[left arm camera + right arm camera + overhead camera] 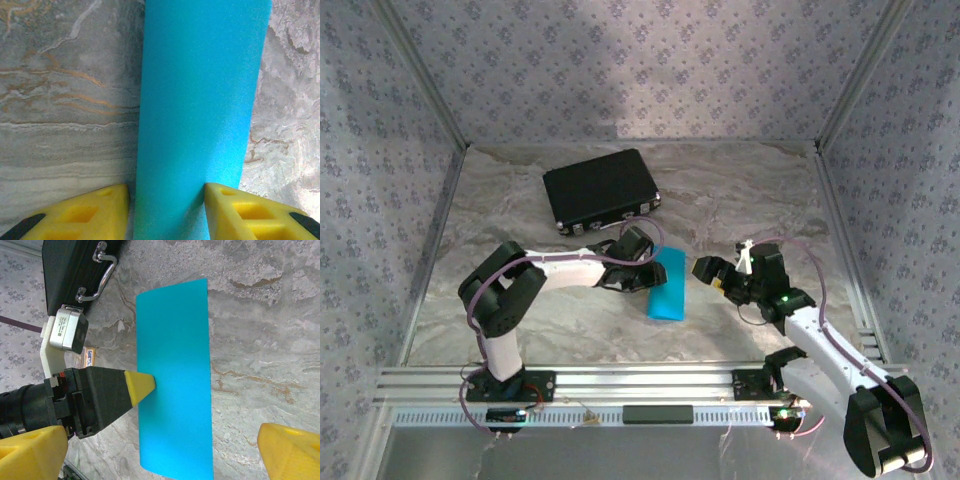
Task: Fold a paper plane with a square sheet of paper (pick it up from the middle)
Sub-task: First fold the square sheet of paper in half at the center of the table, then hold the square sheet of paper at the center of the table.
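Note:
The square sheet of paper [668, 285] lies on the marble table as a long cyan-blue rectangle, about half as wide as it is long. The paper plane's dart shape is out of view. My left gripper [642, 268] is low at the paper's left long edge and open. In the left wrist view the paper [200, 90] runs up between the yellow fingertips [235, 210], the right one resting over the paper, the left one beside it. My right gripper [715, 270] hovers open to the right of the paper [175, 375], its fingers [292, 452] wide apart.
A black case [600, 190] with metal latches lies behind the paper, close to the left arm's wrist. A small printed card [89, 357] lies on the table [740, 190] beside the case. Patterned walls close in the left, back and right sides.

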`<action>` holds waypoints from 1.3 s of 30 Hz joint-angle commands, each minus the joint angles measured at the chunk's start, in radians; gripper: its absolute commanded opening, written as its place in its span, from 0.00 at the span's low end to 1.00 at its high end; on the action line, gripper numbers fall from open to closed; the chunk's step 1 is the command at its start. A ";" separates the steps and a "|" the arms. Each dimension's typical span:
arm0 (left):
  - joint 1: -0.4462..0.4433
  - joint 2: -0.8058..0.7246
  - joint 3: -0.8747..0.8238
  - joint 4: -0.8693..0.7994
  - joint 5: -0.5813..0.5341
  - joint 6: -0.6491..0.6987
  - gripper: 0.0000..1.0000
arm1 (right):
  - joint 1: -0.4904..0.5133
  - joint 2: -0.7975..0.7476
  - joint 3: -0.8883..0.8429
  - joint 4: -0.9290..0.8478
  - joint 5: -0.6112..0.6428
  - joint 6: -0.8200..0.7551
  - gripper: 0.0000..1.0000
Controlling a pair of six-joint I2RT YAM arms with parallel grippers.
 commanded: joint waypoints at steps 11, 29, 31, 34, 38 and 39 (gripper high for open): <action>0.018 -0.003 0.013 -0.083 -0.045 0.020 0.44 | 0.014 0.011 0.028 -0.004 0.015 -0.016 0.99; 0.034 -0.018 0.011 -0.105 -0.066 0.042 0.42 | 0.025 0.048 0.034 0.001 0.018 -0.019 0.99; 0.036 -0.016 0.011 -0.106 -0.063 0.045 0.43 | 0.026 0.049 0.035 0.002 0.018 -0.020 0.99; 0.037 -0.009 0.017 -0.114 -0.063 0.055 0.43 | 0.027 0.053 0.037 0.002 0.020 -0.021 0.99; 0.040 0.005 0.033 -0.138 -0.063 0.076 0.43 | 0.029 0.054 0.036 0.002 0.021 -0.019 0.99; 0.040 0.009 0.037 -0.147 -0.063 0.082 0.43 | 0.029 0.057 0.036 0.000 0.022 -0.021 0.99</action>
